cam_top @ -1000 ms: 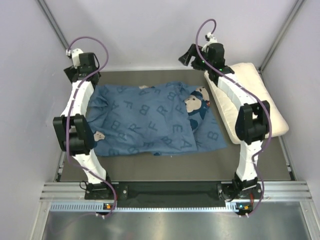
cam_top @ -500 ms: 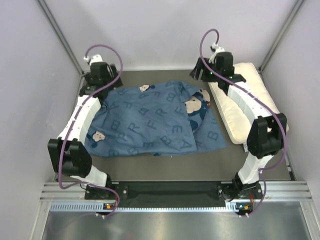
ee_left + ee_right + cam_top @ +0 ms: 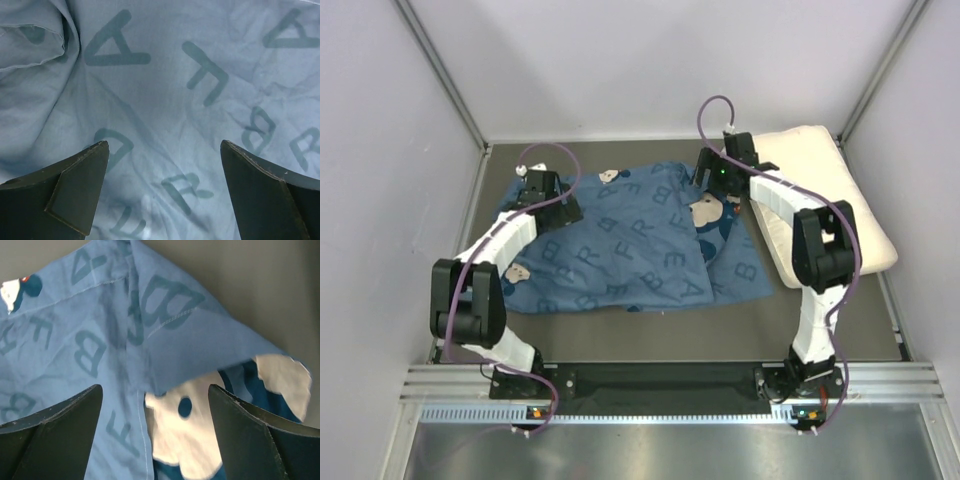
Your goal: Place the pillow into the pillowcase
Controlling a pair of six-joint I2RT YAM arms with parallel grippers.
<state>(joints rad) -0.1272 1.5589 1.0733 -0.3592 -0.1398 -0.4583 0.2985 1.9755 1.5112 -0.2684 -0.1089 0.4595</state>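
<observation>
**Progress.** Nil, as far as the views show. The pillow (image 3: 815,155) lies wholly outside the case (image 3: 620,250). It sits along the right side of the overhead frame on the table (image 3: 840,310), with its long inner edge just beside the case's right end. The case is spread, rumpled, across the centre of that frame. No part of the pillow is inside it.

**Outstanding.** All 3 steps, by judgement: the mouth of the case opened, the pillow fed in, the cloth drawn over it.

**Left gripper** (image 3: 164,146). The jaws stand wide apart with nothing between them. It is poised over plain lettered cloth at the case's upper left in the overhead frame.

**Right gripper** (image 3: 155,388). The jaws are likewise wide and empty. They straddle a folded flap (image 3: 200,340) with a stitched edge and the mouse face (image 3: 185,435) that shows beneath it, at the case's upper right in the overhead frame.

**Contact.** Whether either set of tips touches the cloth cannot be told from the wrist views.

**Judgement.** The stitched flap under the right gripper looks the likeliest place for a first grasp.
</observation>
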